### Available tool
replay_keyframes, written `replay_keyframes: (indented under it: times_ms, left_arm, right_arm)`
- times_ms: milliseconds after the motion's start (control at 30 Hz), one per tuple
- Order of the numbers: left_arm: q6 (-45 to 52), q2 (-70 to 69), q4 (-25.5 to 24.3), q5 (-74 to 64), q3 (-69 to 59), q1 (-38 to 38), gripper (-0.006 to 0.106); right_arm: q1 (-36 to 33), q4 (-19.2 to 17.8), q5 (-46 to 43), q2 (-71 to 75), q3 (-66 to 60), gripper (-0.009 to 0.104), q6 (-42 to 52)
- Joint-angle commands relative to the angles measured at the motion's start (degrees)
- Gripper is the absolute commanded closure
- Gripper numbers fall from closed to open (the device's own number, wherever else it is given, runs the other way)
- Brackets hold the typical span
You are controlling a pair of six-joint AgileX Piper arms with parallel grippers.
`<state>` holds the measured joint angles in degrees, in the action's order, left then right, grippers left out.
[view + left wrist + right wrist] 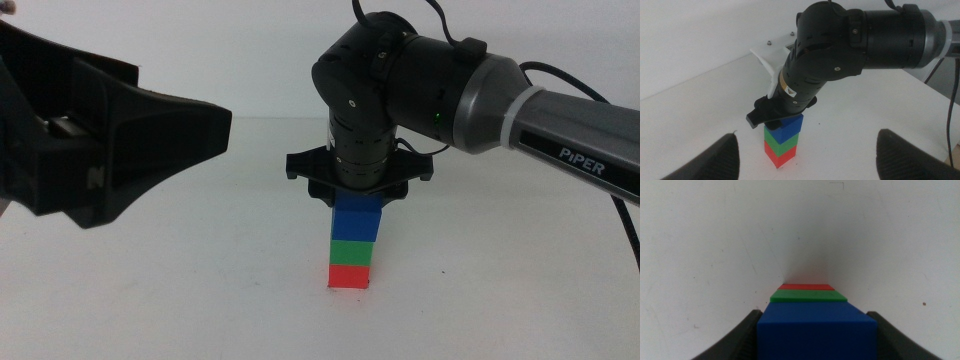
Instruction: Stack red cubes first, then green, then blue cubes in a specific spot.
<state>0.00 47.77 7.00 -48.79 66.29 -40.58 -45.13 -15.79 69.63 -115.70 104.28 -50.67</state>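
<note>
Stack: a small matte bright red cube (350, 277) was seen on the white tabletop (180, 300), a small matte solid green cube (354, 250) was set squarely on it, and a small matte deep blue cube (358, 221) was on top of the green one.

Alignment: the three cubes were seen flush, one straight above the other (the tower stood upright in all three views).

Right gripper (357, 192): it was positioned directly above the tower, pointing straight down, with its two dark jaws set on either side of the blue cube.

Right grip: in the right wrist view the blue cube (817, 330) was flanked by the jaws, with no gap visible along either side, so the cube appeared clamped and not released.

Below the blue cube: only the top edges of the green cube (809, 296) and the red cube (806, 286) were shown in the right wrist view.

Left gripper (807, 152): it was held well apart from the tower, off the table, with its jaws spread wide and nothing between them.
</note>
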Motion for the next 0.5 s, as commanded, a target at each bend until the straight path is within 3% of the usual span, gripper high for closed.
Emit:
replay_keyframes:
  times_ms: [0,100,133,233,267,467]
  left_arm:
    - [0.00,-0.28,0.36,0.70,-0.10,0.14,0.007]
    - [0.00,-0.28,0.36,0.58,-0.10,0.14,0.007]
    - [0.00,-0.28,0.36,0.58,-0.10,0.14,0.007]
    - [0.00,-0.28,0.36,0.58,-0.10,0.14,0.007]
    - [0.00,-0.28,0.36,0.58,-0.10,0.14,0.007]
    - [0.00,-0.28,0.36,0.58,-0.10,0.14,0.007]
  right_arm:
    - [-0.33,0.01,0.34,-0.80,-0.12,0.074,-0.33]
    - [-0.47,-0.12,0.34,-0.92,-0.12,0.052,-0.33]
    - [-0.62,0.00,0.34,-0.92,-0.12,0.031,0.52]
    - [-0.61,0.00,0.34,-0.92,-0.12,0.007,1.23]
    - [-0.61,-0.13,0.32,-0.41,-0.12,0.002,1.23]
    - [0.63,-4.23,-0.62,16.52,-6.88,0.002,4.88]
